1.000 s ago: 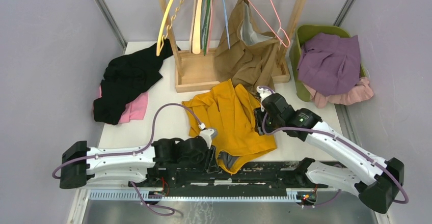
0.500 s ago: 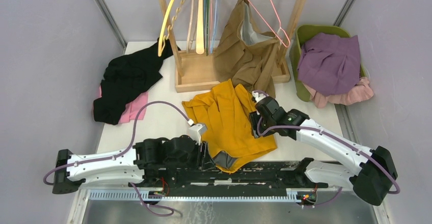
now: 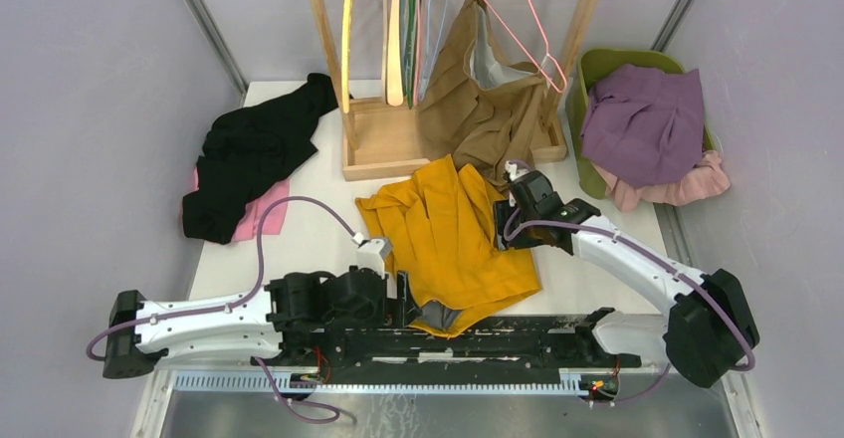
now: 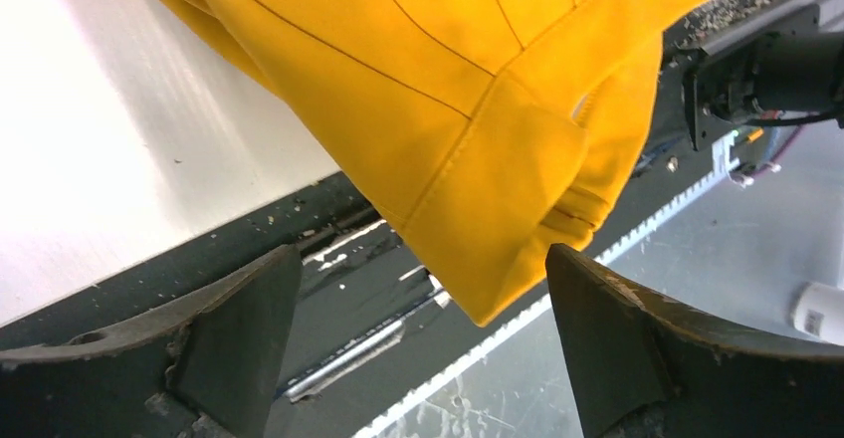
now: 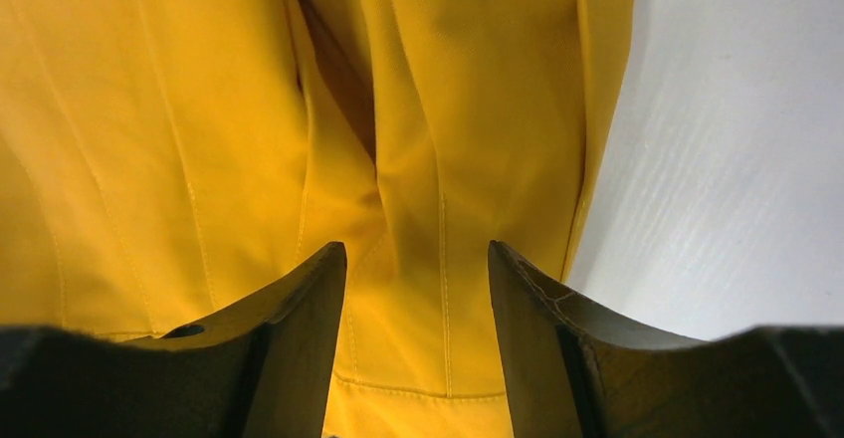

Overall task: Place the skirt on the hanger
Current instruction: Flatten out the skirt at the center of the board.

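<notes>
The skirt (image 3: 448, 234), mustard yellow, lies crumpled on the white desk (image 3: 318, 229) right in front of the wooden rack (image 3: 383, 144), and its far edge comes up against the rack's base. The corner farthest from the rack hangs over the desk's near edge, above the dark rail. That's where the left hand (image 4: 423, 257) is, and its fingers (image 4: 239, 328) are spread wide. The corner dangles between them and neither finger touches it, so that hand is open and holds nothing.

The right hand (image 5: 416, 251) is in front of the rack's right end, over the skirt's right edge. Its fingers (image 5: 299, 328) are parted too, with pleated yellow cloth lying flat in the gap and nothing pinched. Whether the tips rest on the cloth, I can't tell.

Up on the rack there's a row of hangers, a pink wire hanger (image 3: 518, 30) among them, and a brown garment (image 3: 488, 100) draped at the right side. Left of the rack sits a black garment (image 3: 254, 149), and right of it a green basket (image 3: 597, 70) piled with purple cloth (image 3: 647, 119).
</notes>
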Robot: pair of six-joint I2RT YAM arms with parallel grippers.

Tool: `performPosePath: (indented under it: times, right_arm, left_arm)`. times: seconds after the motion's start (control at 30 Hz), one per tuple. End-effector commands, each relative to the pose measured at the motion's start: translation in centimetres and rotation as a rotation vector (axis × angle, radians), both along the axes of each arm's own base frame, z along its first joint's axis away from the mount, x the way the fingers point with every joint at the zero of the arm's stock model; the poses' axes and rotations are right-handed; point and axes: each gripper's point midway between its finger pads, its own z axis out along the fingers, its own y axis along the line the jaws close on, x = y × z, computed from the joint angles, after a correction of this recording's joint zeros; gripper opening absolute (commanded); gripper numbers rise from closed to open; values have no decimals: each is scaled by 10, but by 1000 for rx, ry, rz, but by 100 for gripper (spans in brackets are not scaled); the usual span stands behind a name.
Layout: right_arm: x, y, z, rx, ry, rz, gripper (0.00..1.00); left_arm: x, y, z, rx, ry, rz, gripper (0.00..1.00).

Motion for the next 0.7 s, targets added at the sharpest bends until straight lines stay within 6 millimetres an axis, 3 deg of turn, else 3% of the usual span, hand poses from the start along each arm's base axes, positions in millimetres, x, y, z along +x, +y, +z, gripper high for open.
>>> performPosePath:
  times: [0.0, 0.23, 0.37, 0.47, 0.53, 0.57, 0.67]
  right_arm:
    - [9, 11, -15, 63, 15, 7, 60]
    - [6, 19, -56, 86, 95, -11, 59]
    - [10, 21, -70, 88, 108, -27, 53]
    - [17, 23, -78, 82, 112, -40, 44]
    - [24, 24, -82, 82, 112, -54, 41]
    - [28, 25, -84, 82, 112, -62, 39]
    - [41, 26, -91, 87, 109, -93, 36]
  left_arm:
    - [20, -4, 2, -51, -53, 122, 99]
    - [38, -6, -36, -15, -68, 217, 99]
    - [51, -10, -54, -53, -40, 248, 97]
    - [66, -6, -63, -45, -36, 261, 48]
    - [79, 1, -67, -32, -37, 292, 11]
    - [85, 4, -68, -20, -41, 304, 4]
    - [101, 11, -71, 22, -59, 327, 3]
